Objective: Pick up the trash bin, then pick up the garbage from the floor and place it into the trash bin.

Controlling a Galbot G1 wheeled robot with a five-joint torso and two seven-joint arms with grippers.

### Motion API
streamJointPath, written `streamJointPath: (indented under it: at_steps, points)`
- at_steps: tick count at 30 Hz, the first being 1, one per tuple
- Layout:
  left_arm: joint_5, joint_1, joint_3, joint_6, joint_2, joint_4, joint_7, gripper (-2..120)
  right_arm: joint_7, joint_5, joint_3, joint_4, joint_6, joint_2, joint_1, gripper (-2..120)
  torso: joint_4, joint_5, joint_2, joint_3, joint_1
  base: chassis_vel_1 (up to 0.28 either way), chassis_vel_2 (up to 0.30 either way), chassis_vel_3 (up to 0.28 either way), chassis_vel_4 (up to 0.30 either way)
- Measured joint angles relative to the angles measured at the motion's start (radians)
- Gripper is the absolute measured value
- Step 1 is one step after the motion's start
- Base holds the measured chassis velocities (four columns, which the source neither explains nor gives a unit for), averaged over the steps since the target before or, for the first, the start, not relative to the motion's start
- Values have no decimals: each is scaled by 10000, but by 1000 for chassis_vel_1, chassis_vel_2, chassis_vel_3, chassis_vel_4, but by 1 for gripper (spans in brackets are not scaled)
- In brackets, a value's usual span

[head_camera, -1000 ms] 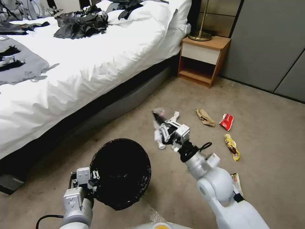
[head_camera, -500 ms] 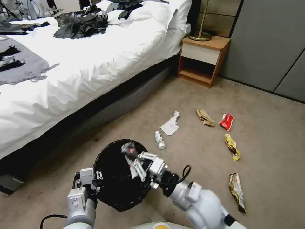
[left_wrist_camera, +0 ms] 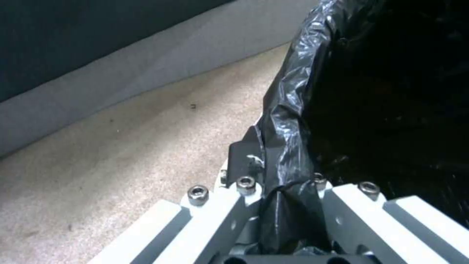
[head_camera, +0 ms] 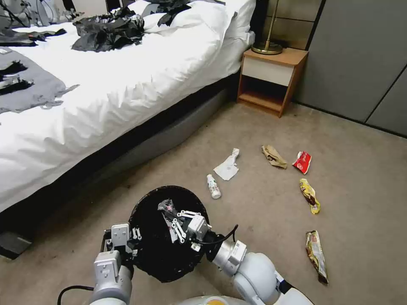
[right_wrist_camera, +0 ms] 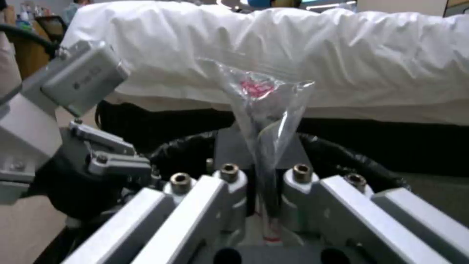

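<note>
The left gripper (head_camera: 135, 237) is clamped on the black-lined rim of the trash bin (head_camera: 149, 254), holding it tilted above the carpet beside the bed. The right gripper (head_camera: 171, 220) sits over the bin's mouth, its fingers (right_wrist_camera: 229, 190) pinched together on a clear plastic wrapper (right_wrist_camera: 263, 110) with red print. Beyond that gripper, on the floor, lie a white tissue (head_camera: 227, 166), a small white bottle (head_camera: 213, 186) and several snack wrappers.

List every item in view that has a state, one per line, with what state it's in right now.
trash bin: lifted, rim gripped by left gripper
clear wrapper: pinched in right gripper, over bin mouth
white bottle: lying on floor
tissue: crumpled on floor
brown paper: crumpled on floor
red wrapper: on floor
yellow wrapper: on floor
</note>
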Motion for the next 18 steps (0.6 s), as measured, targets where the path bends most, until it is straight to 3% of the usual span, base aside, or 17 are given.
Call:
streamJointPath:
  at_steps: [10,15,17,18]
  points:
    - [49,-49,26,8,-31,-59,12,1,-41,-49,23,-11,-94,-43,-89,47,0,0,0,0,0,0,0,0,0]
    - [47,-44,2,6,-31,-87,14,1,-60,-55,35,26,-106,-42,-107,55,0,0,0,0,0,0,0,0,0]
    - [44,-34,-7,4,-34,-120,18,1,-74,-64,79,89,-136,-44,-117,71,0,1,0,0,0,0,0,0,0]
    - [44,-34,-7,4,-34,-120,18,1,-74,-64,79,89,-136,-44,-117,71,0,1,0,0,0,0,0,0,0]
